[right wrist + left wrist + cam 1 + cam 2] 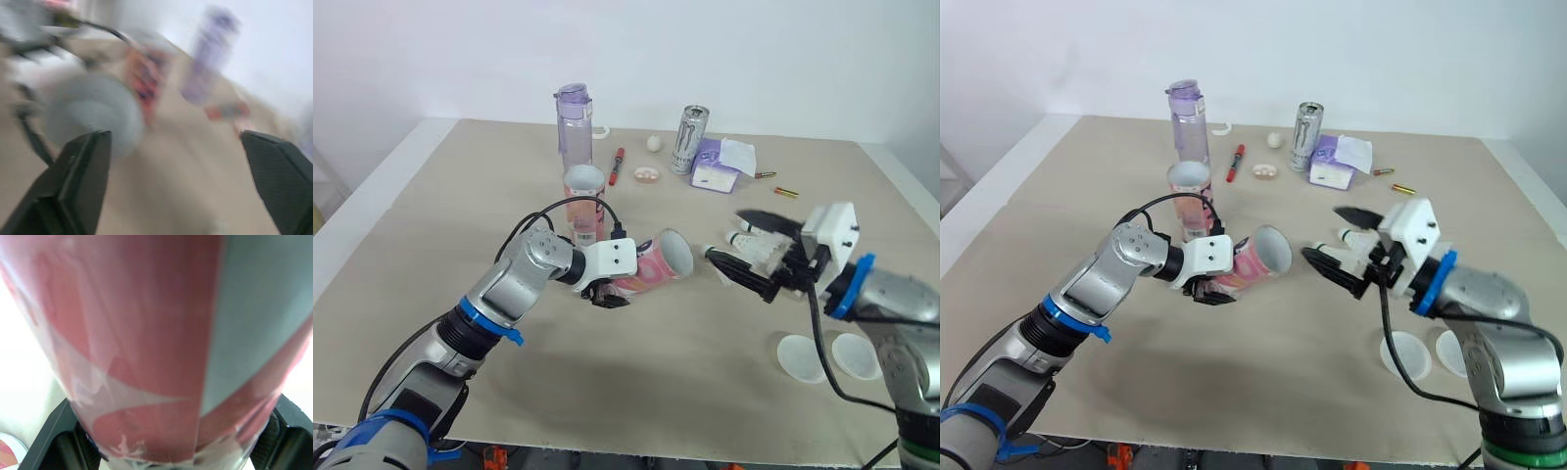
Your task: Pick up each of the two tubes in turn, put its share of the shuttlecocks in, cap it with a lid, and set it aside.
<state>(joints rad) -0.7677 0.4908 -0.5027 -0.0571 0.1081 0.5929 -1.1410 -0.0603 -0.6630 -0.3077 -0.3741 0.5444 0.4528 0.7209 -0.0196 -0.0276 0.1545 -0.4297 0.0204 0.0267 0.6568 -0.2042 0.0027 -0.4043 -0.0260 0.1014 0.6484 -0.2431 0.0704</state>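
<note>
Just in front of the upright tube [584, 202], my left gripper [607, 293] is clamping the tilted pink tube [658, 261]; its mouth is facing my wide-open right gripper [728, 237].

The tilted tube [651, 262] lies before the standing tube [584, 201], lids [801, 355] far right.
</note>
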